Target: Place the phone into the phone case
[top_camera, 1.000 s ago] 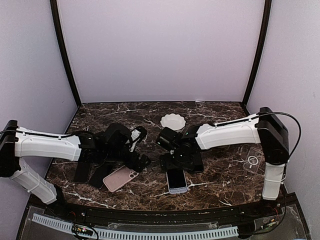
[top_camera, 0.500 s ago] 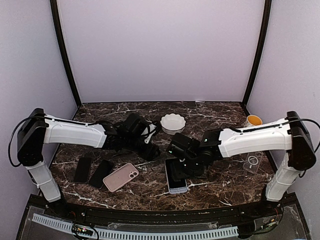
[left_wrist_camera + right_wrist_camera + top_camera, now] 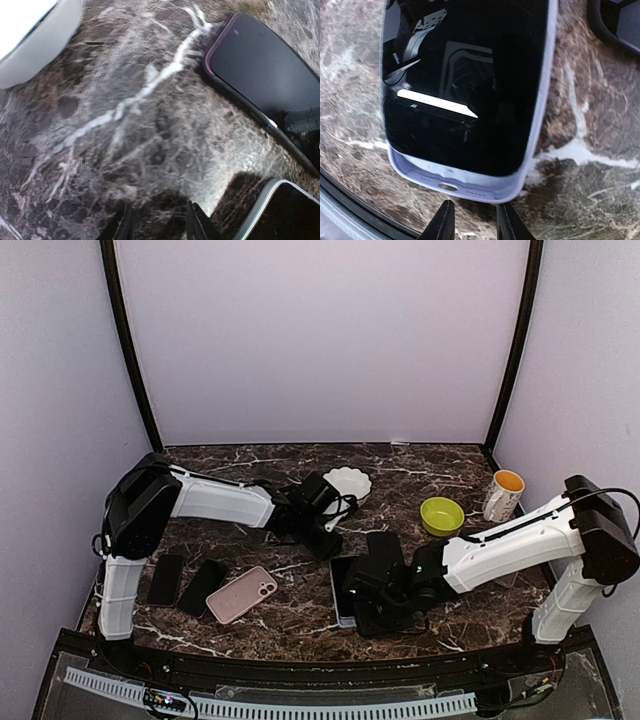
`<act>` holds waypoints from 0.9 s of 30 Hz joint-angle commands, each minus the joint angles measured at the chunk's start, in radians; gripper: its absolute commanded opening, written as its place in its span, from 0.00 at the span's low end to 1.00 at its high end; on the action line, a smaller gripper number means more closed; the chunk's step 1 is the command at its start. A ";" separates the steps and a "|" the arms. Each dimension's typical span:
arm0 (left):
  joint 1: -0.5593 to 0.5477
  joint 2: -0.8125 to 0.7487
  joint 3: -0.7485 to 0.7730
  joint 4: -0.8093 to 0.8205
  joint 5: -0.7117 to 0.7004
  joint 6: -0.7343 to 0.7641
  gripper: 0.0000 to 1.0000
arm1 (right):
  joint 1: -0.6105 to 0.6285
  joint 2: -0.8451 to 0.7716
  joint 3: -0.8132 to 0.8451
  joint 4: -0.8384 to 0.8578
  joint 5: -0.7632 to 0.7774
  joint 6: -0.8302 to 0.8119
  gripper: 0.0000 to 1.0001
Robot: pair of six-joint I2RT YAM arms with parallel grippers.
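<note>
A black-screened phone (image 3: 465, 75) lies face up inside a lavender phone case (image 3: 470, 182); the case's inner bottom end shows bare below the phone's edge. My right gripper (image 3: 472, 222) hovers just off that bottom end, its jaws narrowly apart with nothing between them. From above, the right arm covers most of the case (image 3: 339, 592). My left gripper (image 3: 325, 532) is low over bare marble just behind the case's far end, jaws a little apart and empty (image 3: 157, 225). The case's corner (image 3: 280, 210) shows at the lower right of the left wrist view.
A black phone (image 3: 265, 75) lies beside the lavender case. A white bowl (image 3: 347, 483) stands behind the left gripper. A green bowl (image 3: 441, 515) and a mug (image 3: 503, 495) stand right. A pink phone (image 3: 242, 594) and two black ones (image 3: 165, 578) (image 3: 203, 585) lie left.
The left gripper has moved right and back, off the pink phone. The right gripper has slid toward the near edge, past the case's bottom end. Both pairs of jaws have narrowed.
</note>
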 commanded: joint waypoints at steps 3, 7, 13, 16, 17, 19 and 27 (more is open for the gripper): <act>-0.065 0.043 0.031 -0.055 -0.012 0.129 0.38 | 0.000 0.029 -0.024 0.085 0.054 0.058 0.29; -0.090 0.038 0.015 -0.109 0.013 0.146 0.38 | -0.012 0.035 -0.027 0.128 0.093 0.064 0.29; -0.124 -0.007 -0.065 -0.086 0.035 0.202 0.38 | -0.030 0.052 0.005 0.148 0.130 0.039 0.29; -0.130 -0.023 -0.073 -0.064 0.040 0.202 0.38 | -0.033 0.049 0.007 0.148 0.134 0.030 0.29; -0.129 -0.027 -0.071 -0.057 0.024 0.201 0.38 | -0.033 0.047 0.007 0.147 0.128 0.030 0.29; -0.118 -0.028 -0.059 -0.061 -0.017 0.202 0.38 | -0.031 0.039 0.002 0.141 0.107 0.027 0.30; -0.039 -0.081 -0.017 -0.081 -0.098 0.201 0.52 | -0.016 -0.057 0.005 0.044 -0.059 -0.079 0.44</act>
